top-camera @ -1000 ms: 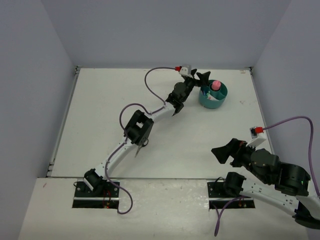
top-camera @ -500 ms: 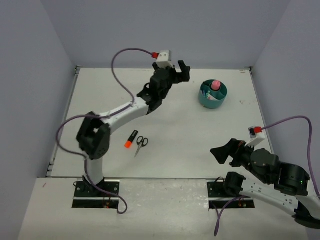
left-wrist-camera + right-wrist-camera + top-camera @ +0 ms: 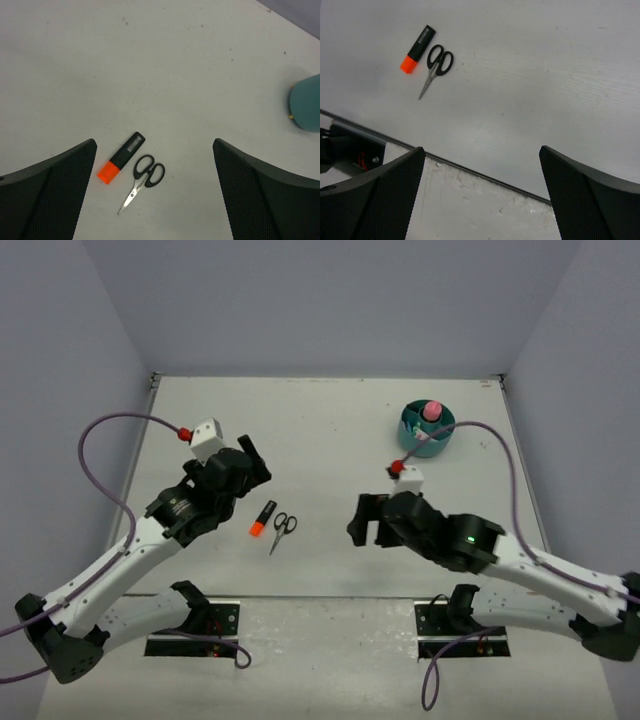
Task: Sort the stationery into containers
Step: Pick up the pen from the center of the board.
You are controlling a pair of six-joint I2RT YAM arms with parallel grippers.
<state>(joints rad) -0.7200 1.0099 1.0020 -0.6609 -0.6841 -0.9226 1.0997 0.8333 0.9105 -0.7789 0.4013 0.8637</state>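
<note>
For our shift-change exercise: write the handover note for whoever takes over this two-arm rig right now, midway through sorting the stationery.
Left gripper: open, empty, above the table, just left of the loose items.
Right gripper: open, empty, to their right.
Orange highlighter and black-handled scissors: side by side on the table, near edge, between the arms.
Teal organizer: far right corner.
Done: the pink-capped glue stick stands in the organizer, with other items too small to identify.
Left: highlighter and scissors.

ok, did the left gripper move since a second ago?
Yes. The left gripper has swung away from the organizer, toward the near left, and hangs open by the highlighter.
</note>
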